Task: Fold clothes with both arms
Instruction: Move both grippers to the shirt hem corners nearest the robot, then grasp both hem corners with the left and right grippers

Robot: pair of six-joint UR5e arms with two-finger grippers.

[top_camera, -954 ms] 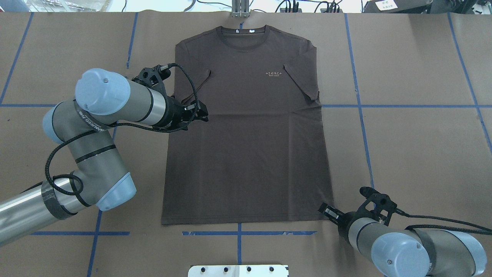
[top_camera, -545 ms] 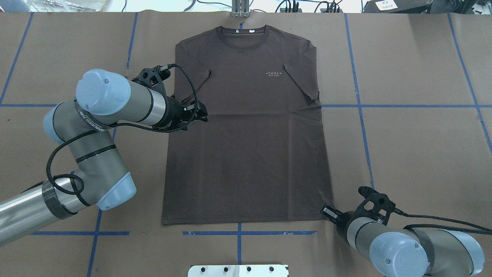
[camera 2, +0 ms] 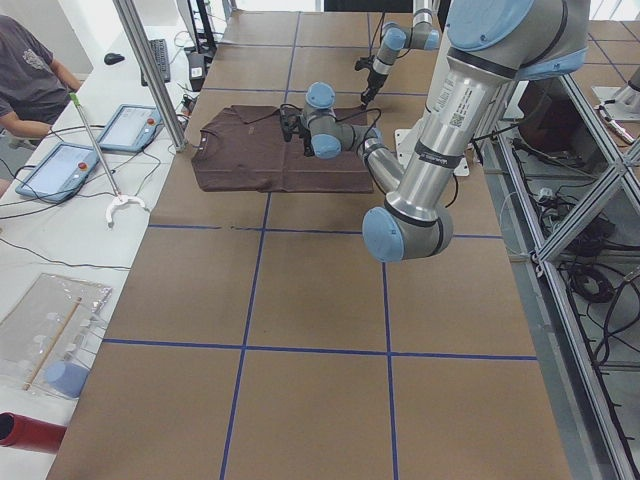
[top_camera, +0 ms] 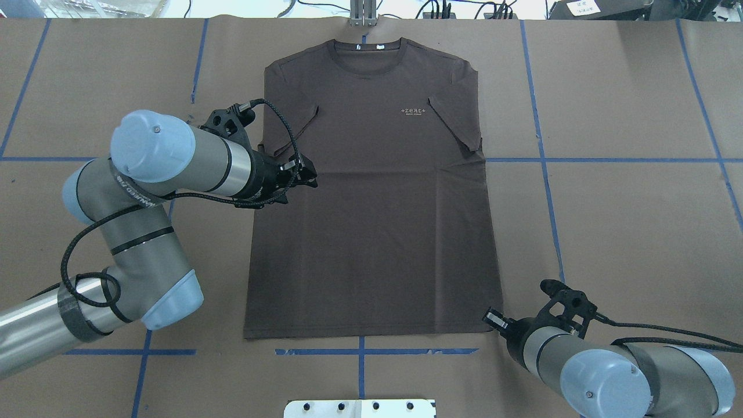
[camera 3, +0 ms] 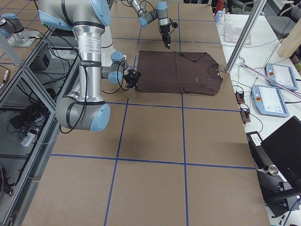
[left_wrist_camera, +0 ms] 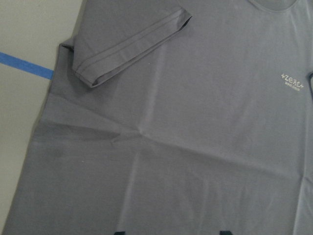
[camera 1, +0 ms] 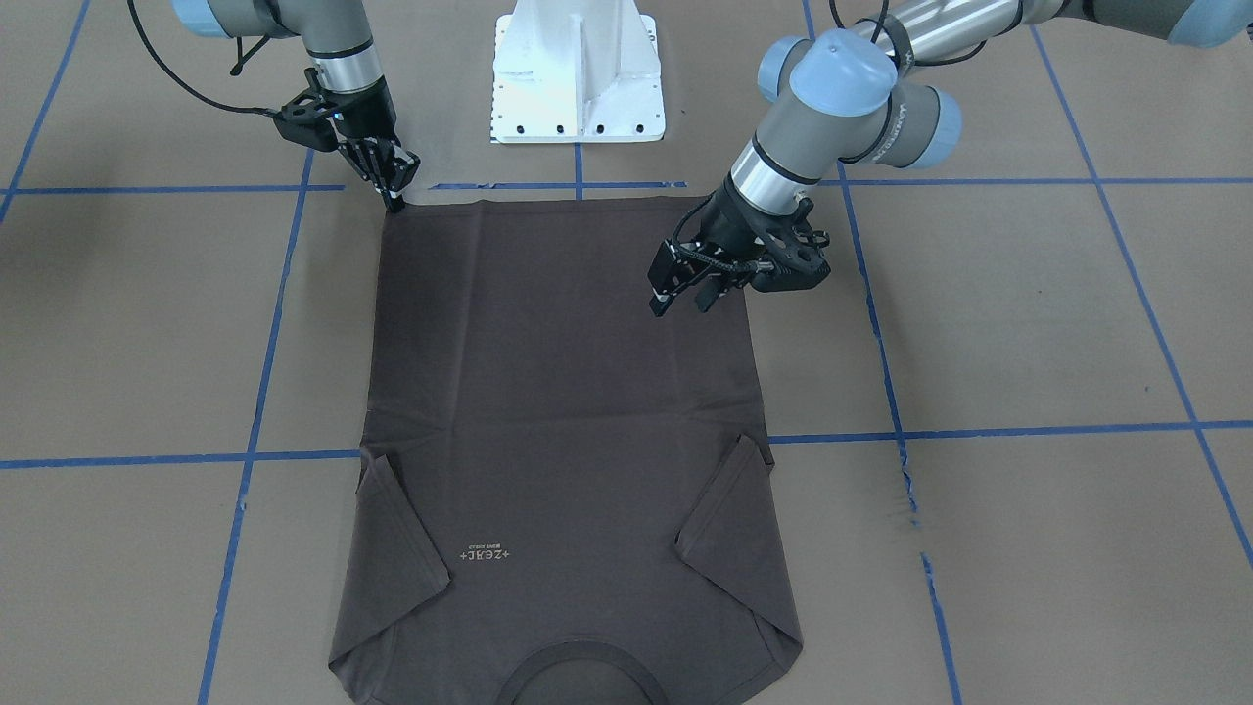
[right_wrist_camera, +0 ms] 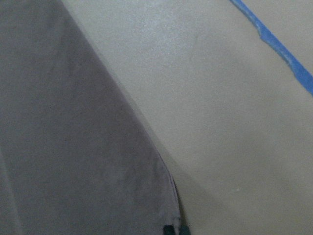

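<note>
With right gripper (camera 1: pixel 395 196) pinched shut on the near right hem corner of shirt (top_camera: pixel 371 232), lying flat mid-table with sleeves tucked in, bring left gripper (camera 1: pixel 680 302), fingers apart above the left side edge, down to the other hem corner. Lift both level. Ample table (top_camera: pixel 627 232) to left and right.

Brown taped table (top_camera: pixel 627 232), T-shirt (top_camera: pixel 371 220) lying flat
</note>
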